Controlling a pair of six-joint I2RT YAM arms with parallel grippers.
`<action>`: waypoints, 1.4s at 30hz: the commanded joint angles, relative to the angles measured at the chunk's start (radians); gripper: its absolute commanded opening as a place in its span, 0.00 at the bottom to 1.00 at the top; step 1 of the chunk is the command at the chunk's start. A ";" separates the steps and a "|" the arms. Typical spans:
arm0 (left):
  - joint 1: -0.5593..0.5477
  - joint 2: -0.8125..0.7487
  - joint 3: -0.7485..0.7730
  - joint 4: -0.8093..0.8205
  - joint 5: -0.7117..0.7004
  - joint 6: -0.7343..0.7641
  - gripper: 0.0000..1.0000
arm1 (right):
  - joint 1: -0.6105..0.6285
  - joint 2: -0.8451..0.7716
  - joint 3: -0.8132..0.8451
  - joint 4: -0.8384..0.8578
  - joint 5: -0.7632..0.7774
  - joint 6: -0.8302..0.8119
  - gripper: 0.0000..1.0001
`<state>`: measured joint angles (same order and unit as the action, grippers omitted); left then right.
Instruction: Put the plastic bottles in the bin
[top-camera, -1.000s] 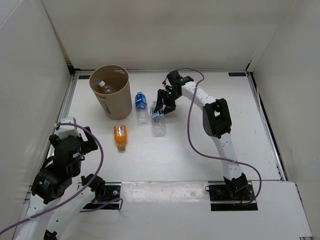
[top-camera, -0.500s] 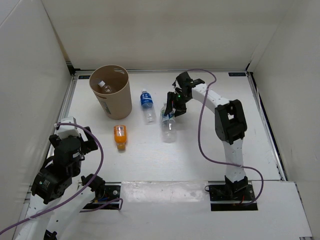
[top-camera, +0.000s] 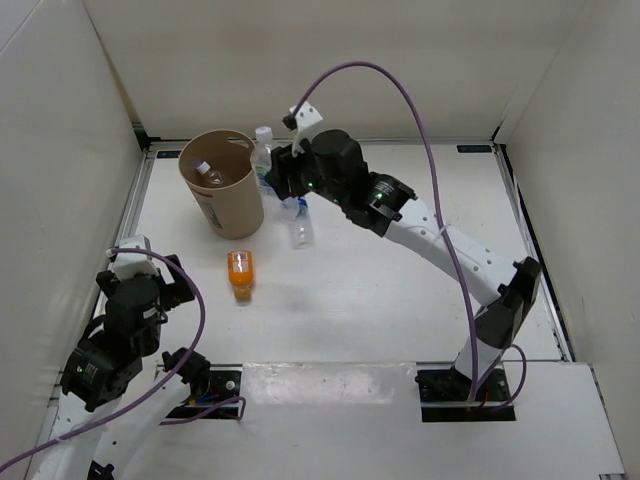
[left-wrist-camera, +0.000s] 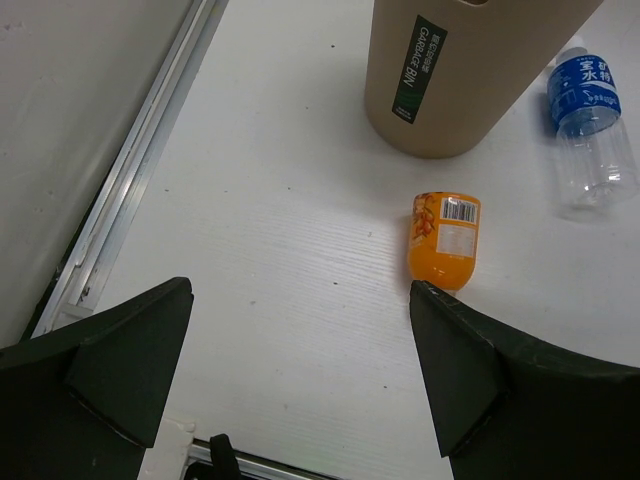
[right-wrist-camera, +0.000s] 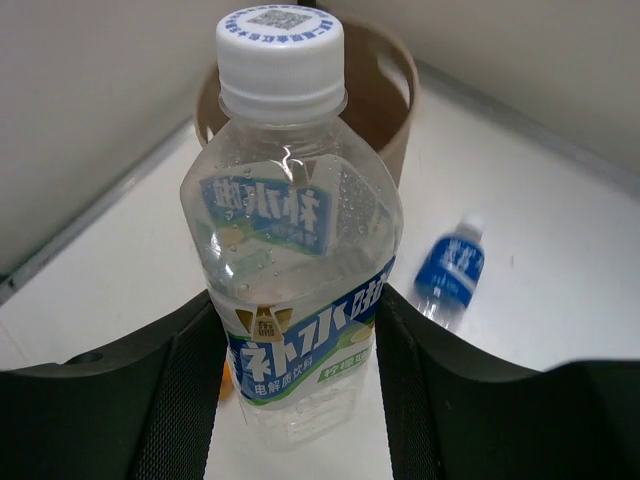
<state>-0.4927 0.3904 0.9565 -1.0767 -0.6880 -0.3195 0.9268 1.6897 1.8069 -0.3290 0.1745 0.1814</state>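
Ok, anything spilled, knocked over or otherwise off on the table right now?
Nothing stands out. The tan cylindrical bin stands upright, the short orange bottle and blue-labelled clear bottle lie on their sides, no spill, and the right gripper holds the green-labelled clear bottle.

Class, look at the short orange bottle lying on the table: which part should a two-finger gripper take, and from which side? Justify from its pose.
Grip the orange bottle across the middle of its body, coming straight down from above. It lies on its side, long axis pointing roughly toward the bin, with bare table on both flanks where the jaws can drop.
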 joint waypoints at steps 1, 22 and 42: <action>0.002 -0.004 0.008 -0.002 -0.005 -0.001 1.00 | 0.041 0.071 0.106 0.177 0.158 -0.123 0.00; 0.000 -0.050 -0.005 0.021 -0.007 0.014 1.00 | 0.017 0.650 0.704 0.495 0.069 -0.142 0.07; 0.003 -0.009 -0.007 0.020 -0.002 0.011 1.00 | -0.008 0.320 0.416 0.266 0.120 -0.091 0.90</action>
<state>-0.4927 0.3443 0.9562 -1.0687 -0.6991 -0.3119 0.9215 2.2108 2.2856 -0.0841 0.2192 0.0742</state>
